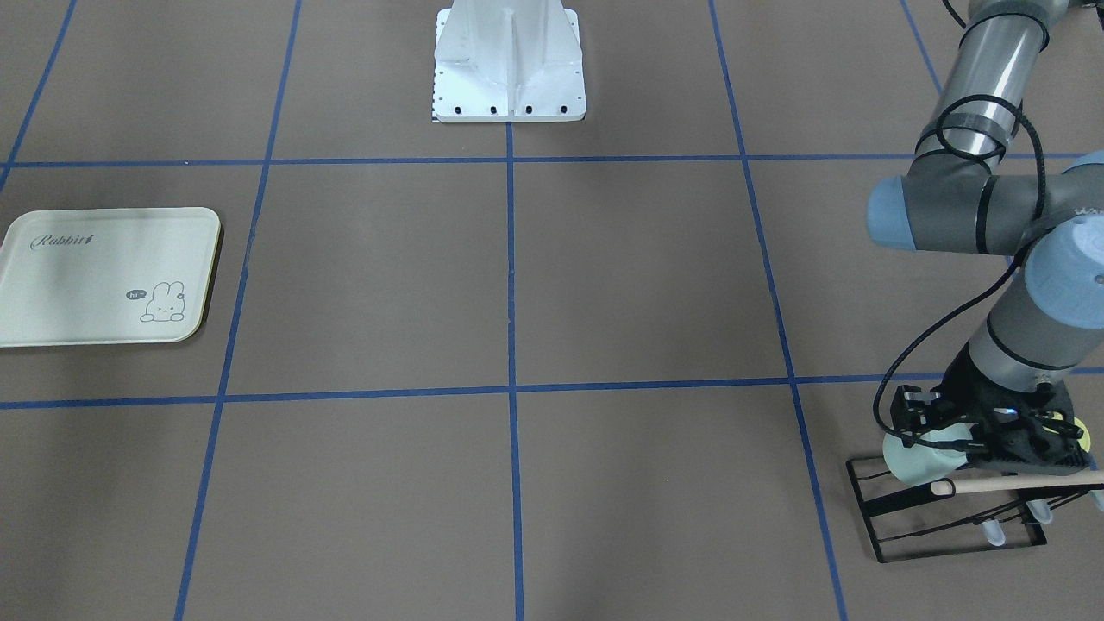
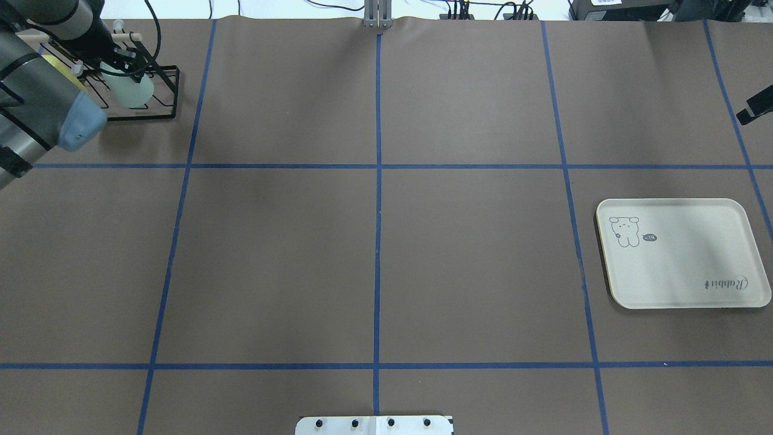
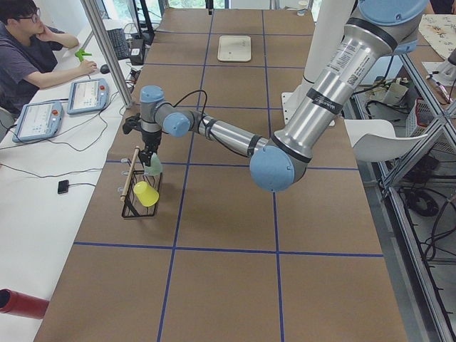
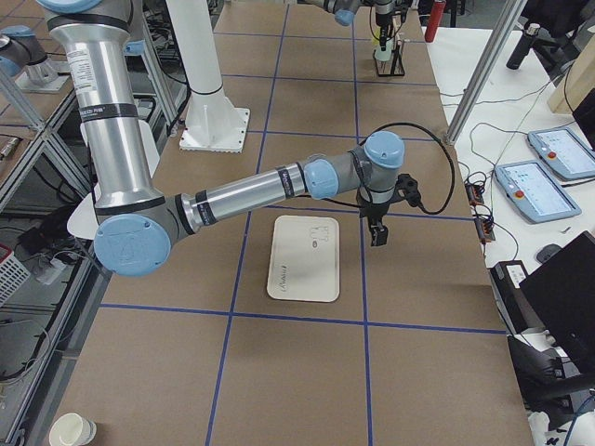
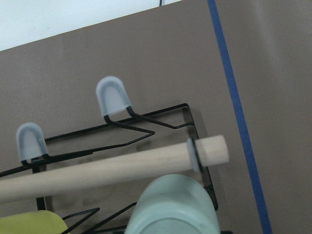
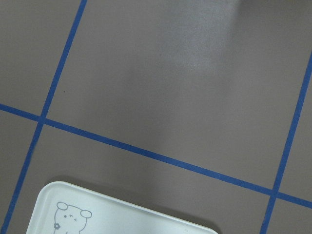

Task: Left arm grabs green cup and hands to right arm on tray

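The left gripper (image 2: 128, 69) is down at the green cup (image 1: 912, 461), though whether its fingers are closed on it cannot be told. The cup sits on a black wire rack (image 2: 142, 116) under a wooden rod (image 5: 97, 173), beside a yellow-green cup (image 3: 146, 194). The right gripper (image 4: 376, 234), its finger spacing equally unclear, hangs near the tray (image 2: 682, 272), well apart from the rack.

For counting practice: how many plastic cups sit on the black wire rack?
2. A pale mint-green plastic cup at one end of the black wire rack; a yellow-green plastic cup beside it. The left arm covers part of the rack, so more may be hidden.
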Controlling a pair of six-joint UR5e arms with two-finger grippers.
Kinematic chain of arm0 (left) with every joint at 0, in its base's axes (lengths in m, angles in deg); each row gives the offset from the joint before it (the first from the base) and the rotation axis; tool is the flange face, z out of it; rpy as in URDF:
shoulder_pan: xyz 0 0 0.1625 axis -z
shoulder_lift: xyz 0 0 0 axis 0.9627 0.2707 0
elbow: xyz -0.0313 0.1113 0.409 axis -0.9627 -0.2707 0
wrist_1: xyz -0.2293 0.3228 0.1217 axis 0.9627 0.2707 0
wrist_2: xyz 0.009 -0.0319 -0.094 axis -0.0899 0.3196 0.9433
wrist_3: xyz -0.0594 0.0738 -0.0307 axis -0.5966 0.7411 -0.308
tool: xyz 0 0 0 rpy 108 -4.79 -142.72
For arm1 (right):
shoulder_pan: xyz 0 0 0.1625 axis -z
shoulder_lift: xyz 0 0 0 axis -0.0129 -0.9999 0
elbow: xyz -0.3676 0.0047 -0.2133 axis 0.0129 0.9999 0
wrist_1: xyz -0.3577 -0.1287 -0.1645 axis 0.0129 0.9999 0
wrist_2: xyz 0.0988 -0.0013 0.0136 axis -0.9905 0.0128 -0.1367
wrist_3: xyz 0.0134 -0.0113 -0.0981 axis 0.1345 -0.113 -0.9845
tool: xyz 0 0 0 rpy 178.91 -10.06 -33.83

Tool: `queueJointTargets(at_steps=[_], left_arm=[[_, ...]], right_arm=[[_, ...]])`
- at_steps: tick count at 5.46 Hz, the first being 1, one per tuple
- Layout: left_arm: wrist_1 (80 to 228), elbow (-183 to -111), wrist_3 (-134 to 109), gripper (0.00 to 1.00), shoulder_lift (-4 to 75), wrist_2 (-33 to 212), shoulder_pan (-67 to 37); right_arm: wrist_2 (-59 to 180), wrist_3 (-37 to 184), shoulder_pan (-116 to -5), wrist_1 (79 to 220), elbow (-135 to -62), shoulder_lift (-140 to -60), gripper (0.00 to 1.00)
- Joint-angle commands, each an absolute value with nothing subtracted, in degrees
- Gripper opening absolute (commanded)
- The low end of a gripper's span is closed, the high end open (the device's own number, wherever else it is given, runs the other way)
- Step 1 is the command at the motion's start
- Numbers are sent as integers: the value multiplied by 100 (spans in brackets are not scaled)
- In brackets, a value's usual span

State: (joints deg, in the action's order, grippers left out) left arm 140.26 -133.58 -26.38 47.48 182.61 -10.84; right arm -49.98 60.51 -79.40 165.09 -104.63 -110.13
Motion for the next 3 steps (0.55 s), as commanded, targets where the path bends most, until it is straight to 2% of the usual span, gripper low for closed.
queueJointTargets(at_steps=[1,3], left_arm=[[13717,-14142,-2637,13,4428,18267,-1022],[12306,-15731,-2655,11,4285,18302,-856]], right_arm=[[-5007,6051,-7949,16509,-10490,-11028,100],[-4998,6042,-7940,16509,-10499,-11028,100]])
